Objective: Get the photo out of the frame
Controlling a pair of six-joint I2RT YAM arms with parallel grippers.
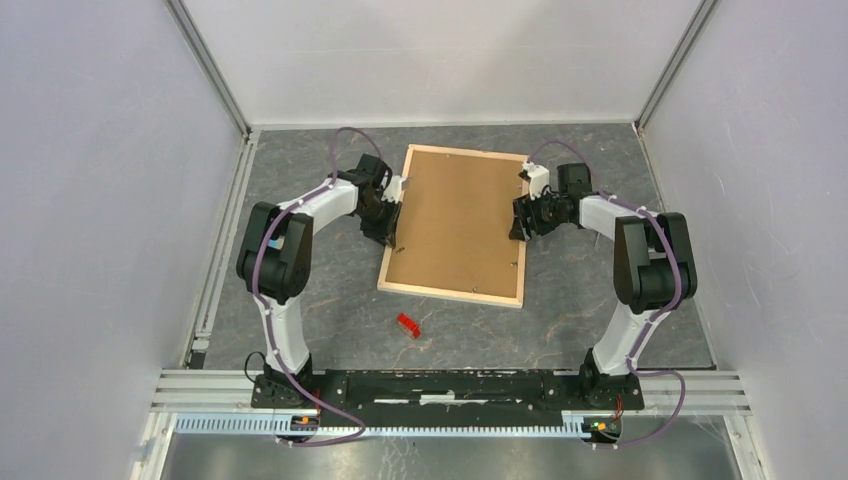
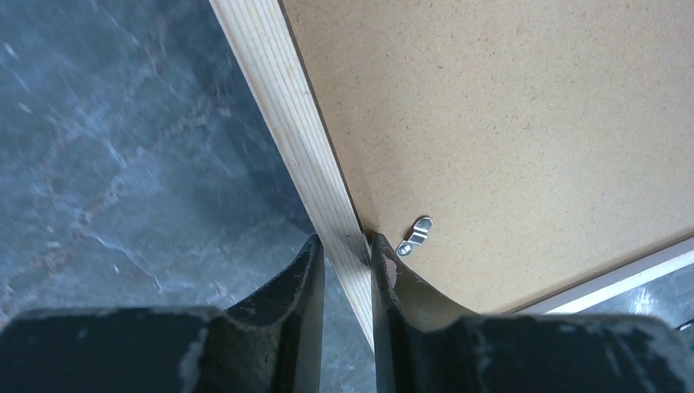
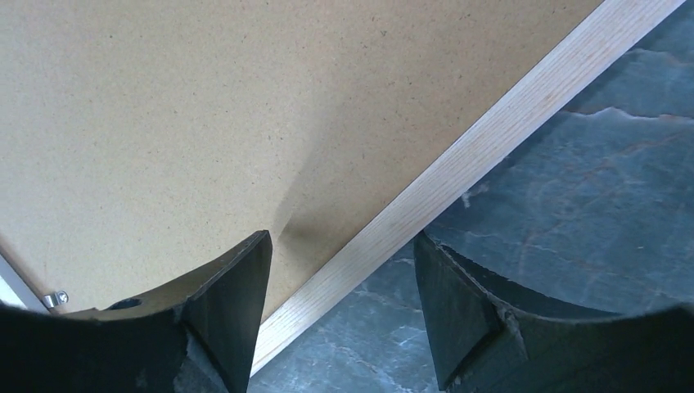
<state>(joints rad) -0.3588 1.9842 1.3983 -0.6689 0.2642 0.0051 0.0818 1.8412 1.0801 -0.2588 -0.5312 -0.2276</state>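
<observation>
The frame (image 1: 450,293) lies face down on the grey table, its pale wood edges around a plain brown backing board (image 1: 460,215). The photo is hidden beneath that board. My left gripper (image 1: 395,222) is at the frame's left side. In the left wrist view its fingers (image 2: 344,239) stand one on each side of the wood edge (image 2: 282,106) and press against it, next to a small metal clip (image 2: 415,235). My right gripper (image 1: 520,215) is at the right side. It stands open (image 3: 342,237) astride the wood edge (image 3: 507,123), one finger over the backing board (image 3: 205,106).
A small red object (image 1: 407,325) lies on the table near the frame's front edge. White walls enclose the table on three sides. Another metal clip (image 3: 56,300) shows at the board's far corner. The arms' mounting rail (image 1: 450,385) runs along the near edge.
</observation>
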